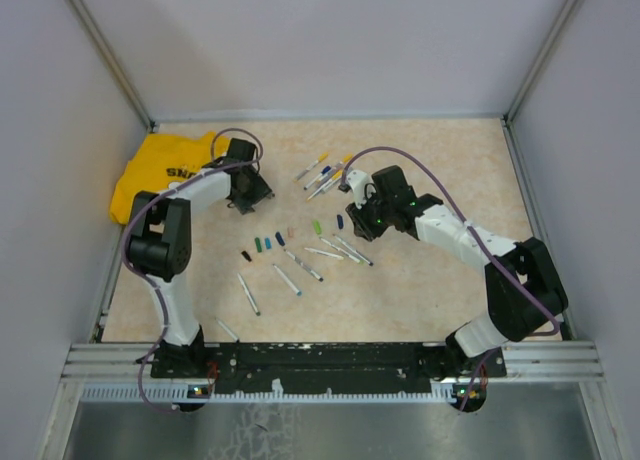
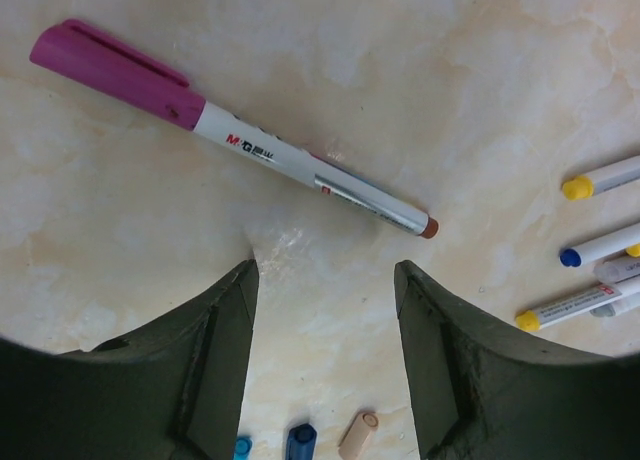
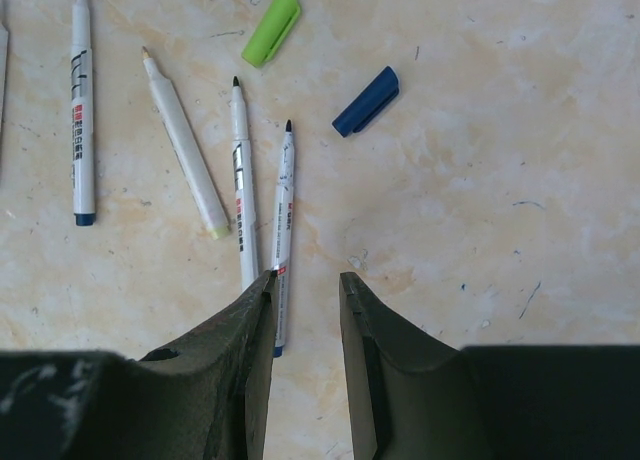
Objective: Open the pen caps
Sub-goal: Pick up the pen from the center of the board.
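Observation:
In the left wrist view a pen with its purple cap [image 2: 110, 65] still on lies just ahead of my open, empty left gripper [image 2: 325, 270]. Loose caps, dark blue [image 2: 301, 440] and tan [image 2: 358, 433], lie below the fingers. My left gripper [image 1: 245, 188] hovers at the table's back left. My right gripper [image 1: 358, 206] is open and empty above several uncapped barrels [image 3: 284, 220]. A loose light green cap [image 3: 271, 26] and a dark blue cap [image 3: 366, 101] lie ahead of it. A row of loose caps [image 1: 267, 243] sits mid-table.
A cluster of capped pens [image 1: 322, 173] lies at the back centre between the grippers; their ends show in the left wrist view [image 2: 600, 178]. A yellow cloth [image 1: 160, 170] lies at the back left. More uncapped barrels [image 1: 287, 278] lie toward the front.

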Action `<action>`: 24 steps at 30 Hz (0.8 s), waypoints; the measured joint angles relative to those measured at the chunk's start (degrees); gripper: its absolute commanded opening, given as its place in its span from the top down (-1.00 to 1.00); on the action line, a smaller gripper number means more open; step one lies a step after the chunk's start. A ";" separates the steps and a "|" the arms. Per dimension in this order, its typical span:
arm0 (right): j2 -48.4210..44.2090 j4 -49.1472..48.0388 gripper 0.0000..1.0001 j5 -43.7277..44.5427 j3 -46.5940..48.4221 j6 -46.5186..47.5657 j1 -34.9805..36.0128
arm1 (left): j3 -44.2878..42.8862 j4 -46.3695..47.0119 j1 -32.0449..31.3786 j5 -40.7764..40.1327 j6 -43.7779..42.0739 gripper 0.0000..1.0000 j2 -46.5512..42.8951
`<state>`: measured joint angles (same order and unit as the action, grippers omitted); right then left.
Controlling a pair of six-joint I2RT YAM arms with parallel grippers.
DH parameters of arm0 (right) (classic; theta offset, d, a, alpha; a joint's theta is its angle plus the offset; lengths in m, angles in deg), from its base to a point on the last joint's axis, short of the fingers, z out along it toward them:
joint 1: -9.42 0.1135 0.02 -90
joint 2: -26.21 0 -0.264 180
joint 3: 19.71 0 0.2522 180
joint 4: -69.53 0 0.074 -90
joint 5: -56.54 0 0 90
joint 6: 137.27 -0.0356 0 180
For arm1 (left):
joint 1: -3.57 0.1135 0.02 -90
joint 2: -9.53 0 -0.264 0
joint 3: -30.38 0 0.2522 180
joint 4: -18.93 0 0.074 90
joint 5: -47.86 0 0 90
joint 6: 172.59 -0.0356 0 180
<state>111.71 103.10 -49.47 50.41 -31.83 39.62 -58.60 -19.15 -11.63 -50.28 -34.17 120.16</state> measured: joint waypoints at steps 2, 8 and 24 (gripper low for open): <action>0.00 0.00 0.38 -0.11 0.00 0.00 0.00 | -1.53 -0.74 0.13 0.02 0.26 -0.30 1.25; 0.00 0.00 0.37 -0.22 0.00 0.00 0.00 | -3.85 -2.23 0.35 -0.66 0.66 -0.42 2.56; 0.00 0.02 0.38 -1.03 0.00 0.00 0.00 | -20.22 -15.28 0.52 -5.53 1.46 -0.40 12.61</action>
<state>111.71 103.13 -50.50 50.41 -31.83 39.62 -78.81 -34.43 -11.10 -55.81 -32.70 132.77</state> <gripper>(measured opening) 0.312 0.702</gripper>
